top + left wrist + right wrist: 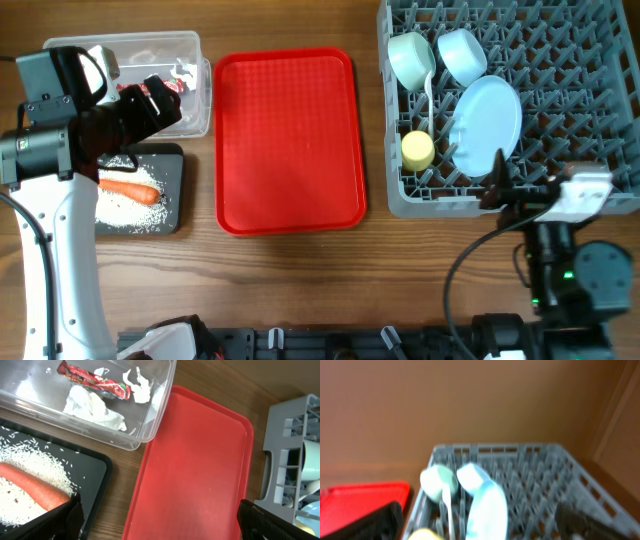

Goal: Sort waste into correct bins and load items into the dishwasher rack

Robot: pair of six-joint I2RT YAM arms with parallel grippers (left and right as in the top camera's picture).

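Observation:
My left gripper point(158, 108) point(160, 530) is open and empty, above the gap between the clear tub point(190, 50) point(155, 420) and the black tray point(176, 195) point(95, 475). The tub holds a red candy wrapper point(92, 379) and crumpled tissue point(95, 407). The black tray holds the carrot point(128, 188) point(35, 487) on loose rice point(140, 212) point(30, 455). I cannot make out the brown scrap. The grey rack point(580, 60) point(545, 475) holds two bowls point(410, 58) point(462, 52), the plate point(487, 118) point(487, 505), the yellow cup point(418, 151) and the white spoon point(430, 95) point(447, 510). My right gripper point(500, 185) point(480, 532) is open and empty at the rack's front edge.
A large red serving tray point(290, 140) point(200, 460) point(360, 500) lies between the bins and the rack, with nothing on it. The rack's corner point(285, 460) shows at the right of the left wrist view. The table is wood.

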